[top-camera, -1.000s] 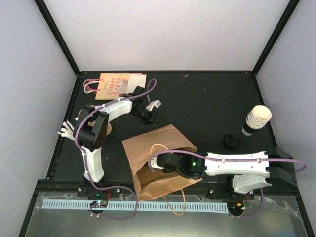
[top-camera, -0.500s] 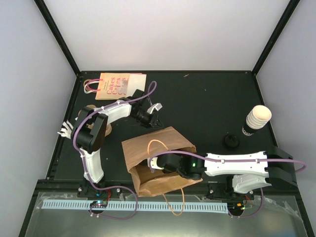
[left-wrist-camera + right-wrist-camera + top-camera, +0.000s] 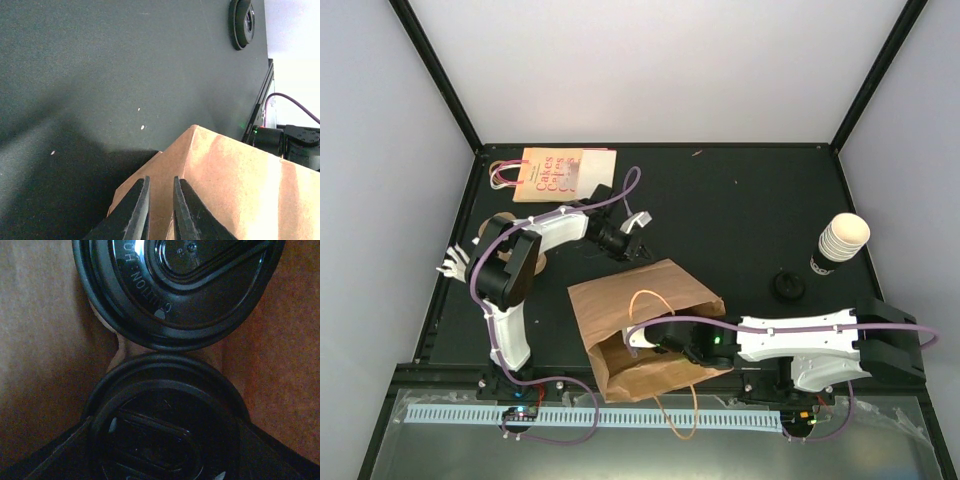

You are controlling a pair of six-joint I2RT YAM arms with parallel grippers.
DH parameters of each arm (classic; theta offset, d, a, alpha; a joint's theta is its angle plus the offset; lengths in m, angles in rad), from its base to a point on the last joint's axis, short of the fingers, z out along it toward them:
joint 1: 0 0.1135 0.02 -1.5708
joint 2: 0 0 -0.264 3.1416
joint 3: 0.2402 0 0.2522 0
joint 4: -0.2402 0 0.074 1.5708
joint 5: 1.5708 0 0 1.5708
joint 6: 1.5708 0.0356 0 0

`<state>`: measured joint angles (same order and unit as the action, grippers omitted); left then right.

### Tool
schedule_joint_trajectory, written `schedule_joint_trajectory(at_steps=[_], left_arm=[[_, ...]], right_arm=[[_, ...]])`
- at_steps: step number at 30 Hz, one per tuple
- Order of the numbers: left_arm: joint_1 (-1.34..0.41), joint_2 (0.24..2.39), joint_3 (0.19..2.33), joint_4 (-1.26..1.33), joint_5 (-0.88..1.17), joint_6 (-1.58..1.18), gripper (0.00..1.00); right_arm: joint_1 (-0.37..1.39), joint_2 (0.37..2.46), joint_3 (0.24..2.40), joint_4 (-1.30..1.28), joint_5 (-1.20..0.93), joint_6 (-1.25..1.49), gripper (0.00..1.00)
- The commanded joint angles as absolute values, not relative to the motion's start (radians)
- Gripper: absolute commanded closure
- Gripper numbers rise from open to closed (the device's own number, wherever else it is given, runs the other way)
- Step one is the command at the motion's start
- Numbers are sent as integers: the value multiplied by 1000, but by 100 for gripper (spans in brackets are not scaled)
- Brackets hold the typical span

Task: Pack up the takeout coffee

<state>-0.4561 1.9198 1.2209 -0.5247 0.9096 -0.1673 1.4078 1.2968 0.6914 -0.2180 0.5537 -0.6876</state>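
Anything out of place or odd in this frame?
One thing: a loose black lid lies by itself on the table, near the stack of lidless cups but on no cup. Inside the brown paper bag, the takeout coffee and a second lidded cup look closed, and no spill shows.

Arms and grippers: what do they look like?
The left arm and right arm have white shells over black joints, each trailed by a purple cable. A green light glows near the right arm's wrist. The left gripper has slim dark tapered fingers.
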Motion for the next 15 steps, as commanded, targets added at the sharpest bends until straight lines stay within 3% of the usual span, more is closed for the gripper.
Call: schedule_joint_trajectory(at_steps=[1,15], left_arm=[[-481,1936,1203,-547,927,-134,85],[-500,1939,1198,-567,923,-120,86]], right_arm=[[1401,1305,664,-265,556,-721,56],[1390,1407,669,-318,496,-675,56]])
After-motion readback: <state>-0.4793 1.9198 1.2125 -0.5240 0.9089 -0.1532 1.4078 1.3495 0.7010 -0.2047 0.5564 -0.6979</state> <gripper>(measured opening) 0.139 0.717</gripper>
